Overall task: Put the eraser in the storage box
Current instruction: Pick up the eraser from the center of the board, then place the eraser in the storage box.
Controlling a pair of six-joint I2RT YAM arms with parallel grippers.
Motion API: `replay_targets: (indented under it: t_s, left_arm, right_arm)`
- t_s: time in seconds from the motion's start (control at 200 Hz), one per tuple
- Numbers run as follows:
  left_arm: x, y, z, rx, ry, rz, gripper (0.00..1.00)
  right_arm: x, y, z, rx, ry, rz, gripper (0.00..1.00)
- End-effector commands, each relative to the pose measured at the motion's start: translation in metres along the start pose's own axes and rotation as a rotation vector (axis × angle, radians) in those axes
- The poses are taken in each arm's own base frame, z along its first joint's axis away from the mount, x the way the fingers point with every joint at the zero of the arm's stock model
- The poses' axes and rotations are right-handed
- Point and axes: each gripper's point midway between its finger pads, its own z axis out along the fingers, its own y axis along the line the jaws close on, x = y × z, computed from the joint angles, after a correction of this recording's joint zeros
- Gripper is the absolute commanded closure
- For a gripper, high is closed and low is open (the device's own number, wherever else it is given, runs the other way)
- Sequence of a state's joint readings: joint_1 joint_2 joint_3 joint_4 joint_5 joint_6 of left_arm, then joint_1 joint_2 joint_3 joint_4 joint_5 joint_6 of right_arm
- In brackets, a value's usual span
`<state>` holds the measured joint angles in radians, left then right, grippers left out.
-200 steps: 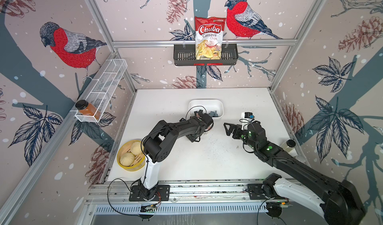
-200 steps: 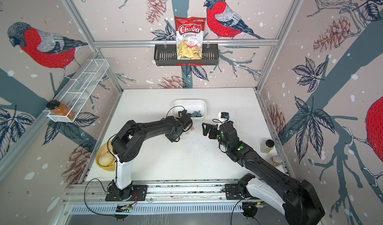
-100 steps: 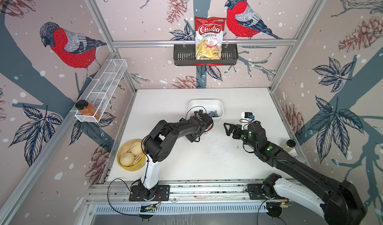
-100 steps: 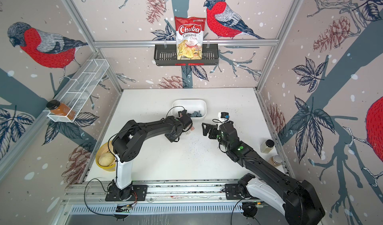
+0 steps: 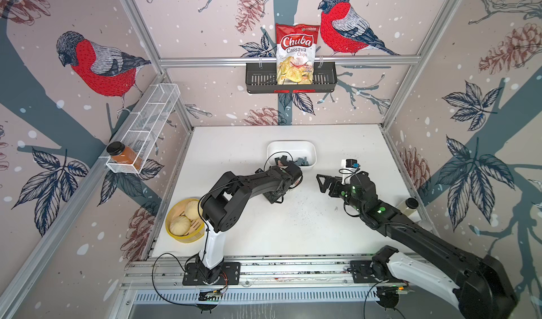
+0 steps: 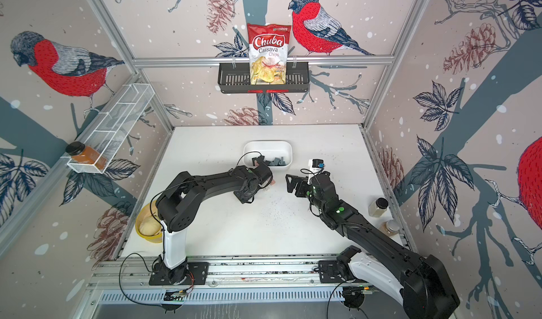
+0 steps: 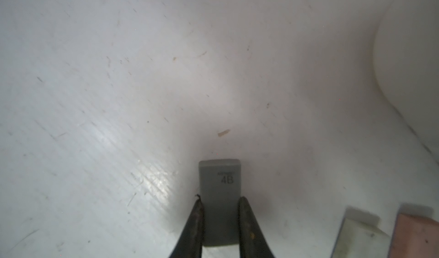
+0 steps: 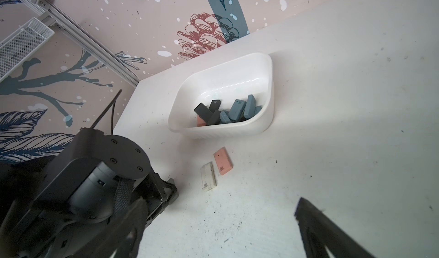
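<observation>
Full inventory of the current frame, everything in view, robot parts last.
storage box: 1, white, back centre of table
boxed erasers: several, dark grey and blue-grey plus one pink, in storage box
grey eraser: 1, marked 4B, gripped near storage box
pink eraser: 1, on table before storage box
white eraser: 1, beside pink eraser
chips bag: 1, red-white, in basket
basket: 1, black, back wall
wire rack: 1, white, left wall
bottle: 1, orange, in wire rack
bowl: 1, yellow, table's left front, holding buns
jars: 2, clear, table's right edge
left gripper: shut on grey eraser
right gripper: open, empty
</observation>
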<state>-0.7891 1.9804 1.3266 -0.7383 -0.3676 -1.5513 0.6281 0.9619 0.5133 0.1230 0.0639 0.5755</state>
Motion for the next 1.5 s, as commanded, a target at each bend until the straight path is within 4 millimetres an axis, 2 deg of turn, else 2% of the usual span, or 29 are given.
replay_targets:
  t_s: [0.0, 0.285, 0.52, 0.685, 0.986, 1.226, 1.351, 1.496]
  left_arm:
    - [-0.003, 0.007, -0.009, -0.016, -0.021, 0.026, 0.78]
    - [-0.011, 0.007, -0.024, -0.005, -0.069, 0.045, 0.78]
    - [-0.026, -0.008, -0.040, 0.014, -0.124, 0.084, 0.78]
    - [-0.037, -0.027, -0.055, 0.035, -0.164, 0.123, 0.78]
    - [-0.056, -0.080, -0.077, 0.094, -0.234, 0.222, 0.78]
    - [-0.072, -0.116, -0.070, 0.137, -0.259, 0.282, 0.77]
    - [-0.082, -0.122, -0.056, 0.124, -0.264, 0.301, 0.76]
    - [-0.082, -0.139, -0.043, 0.176, -0.241, 0.352, 0.73]
  right_arm:
    - [-0.006, 0.004, 0.000, -0.015, -0.024, -0.008, 0.00]
    - [-0.007, 0.003, -0.001, -0.005, -0.029, -0.004, 0.00]
    - [-0.012, -0.004, -0.006, 0.024, -0.066, 0.008, 0.00]
    - [-0.015, -0.008, -0.009, 0.042, -0.087, 0.017, 0.00]
    - [-0.017, -0.009, -0.012, 0.046, -0.103, 0.026, 0.00]
    - [-0.019, -0.010, -0.014, 0.044, -0.113, 0.027, 0.00]
    - [-0.020, -0.010, -0.015, 0.047, -0.115, 0.028, 0.00]
    - [-0.019, -0.009, -0.014, 0.041, -0.112, 0.028, 0.00]
